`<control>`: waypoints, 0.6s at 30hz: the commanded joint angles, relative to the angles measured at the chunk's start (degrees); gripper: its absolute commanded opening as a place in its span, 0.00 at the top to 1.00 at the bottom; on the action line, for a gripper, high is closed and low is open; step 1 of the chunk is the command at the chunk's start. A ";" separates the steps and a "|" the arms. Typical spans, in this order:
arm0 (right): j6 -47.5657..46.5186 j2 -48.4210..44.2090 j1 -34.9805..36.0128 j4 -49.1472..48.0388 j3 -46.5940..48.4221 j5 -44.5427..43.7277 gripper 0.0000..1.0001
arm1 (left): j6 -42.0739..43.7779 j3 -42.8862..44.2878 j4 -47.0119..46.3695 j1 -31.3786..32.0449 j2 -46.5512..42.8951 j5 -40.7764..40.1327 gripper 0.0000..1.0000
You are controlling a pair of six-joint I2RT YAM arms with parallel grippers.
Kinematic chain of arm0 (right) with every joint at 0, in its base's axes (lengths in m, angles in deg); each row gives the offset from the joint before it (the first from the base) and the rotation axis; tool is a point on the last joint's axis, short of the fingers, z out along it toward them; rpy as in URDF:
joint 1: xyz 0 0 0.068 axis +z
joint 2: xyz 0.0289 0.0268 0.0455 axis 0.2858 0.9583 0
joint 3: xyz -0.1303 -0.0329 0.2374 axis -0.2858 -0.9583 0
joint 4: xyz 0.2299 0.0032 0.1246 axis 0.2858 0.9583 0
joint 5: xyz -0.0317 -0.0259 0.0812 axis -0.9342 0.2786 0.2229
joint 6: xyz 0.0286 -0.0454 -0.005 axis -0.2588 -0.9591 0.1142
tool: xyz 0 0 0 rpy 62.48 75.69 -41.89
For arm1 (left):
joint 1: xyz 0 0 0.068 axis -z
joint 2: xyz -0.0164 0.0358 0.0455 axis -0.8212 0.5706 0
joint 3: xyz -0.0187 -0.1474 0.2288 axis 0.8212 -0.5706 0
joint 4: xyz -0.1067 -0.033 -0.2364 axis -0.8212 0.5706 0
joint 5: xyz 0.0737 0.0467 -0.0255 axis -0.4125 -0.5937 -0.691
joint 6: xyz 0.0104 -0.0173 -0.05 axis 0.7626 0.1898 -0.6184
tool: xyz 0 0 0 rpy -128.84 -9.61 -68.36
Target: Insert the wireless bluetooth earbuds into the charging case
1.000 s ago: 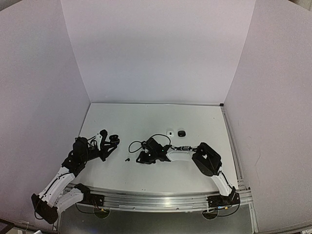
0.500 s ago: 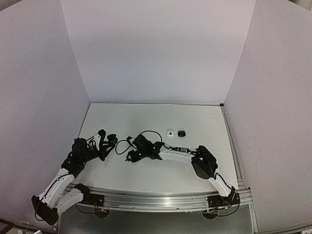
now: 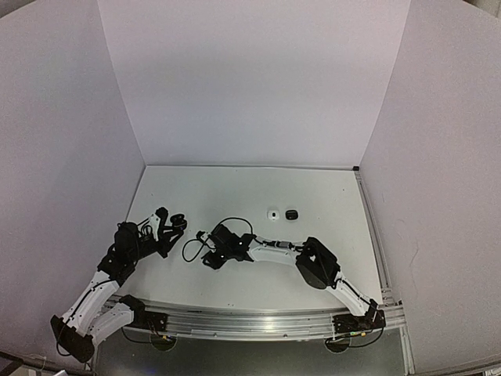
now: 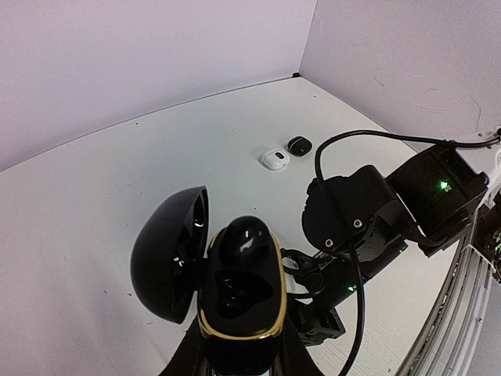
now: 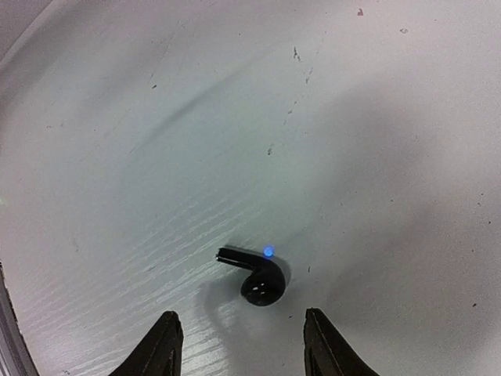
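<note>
At lower centre of the left-wrist view, the left gripper [image 4: 239,356] clenches the open charging case [image 4: 235,317]: one earbud [image 4: 244,237] seated, one well empty. Lower centre, right-wrist view: the right gripper [image 5: 243,348], fingers parted, flanks a loose black earbud [image 5: 259,282] on the table [image 5: 352,117]. Apparently half done.

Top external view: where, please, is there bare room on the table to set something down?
Free: far strip between back wall and the white case and black case; the right side beyond the right arm. Crowded: centre-left, where left tool, open case, right tool and earbud meet.
</note>
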 commanded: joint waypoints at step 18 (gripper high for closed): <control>-7.45 5.47 0.20 0.89 3.34 -0.64 0.76 | 0.29 0.55 -2.25 -0.35 -0.11 0.12 1.00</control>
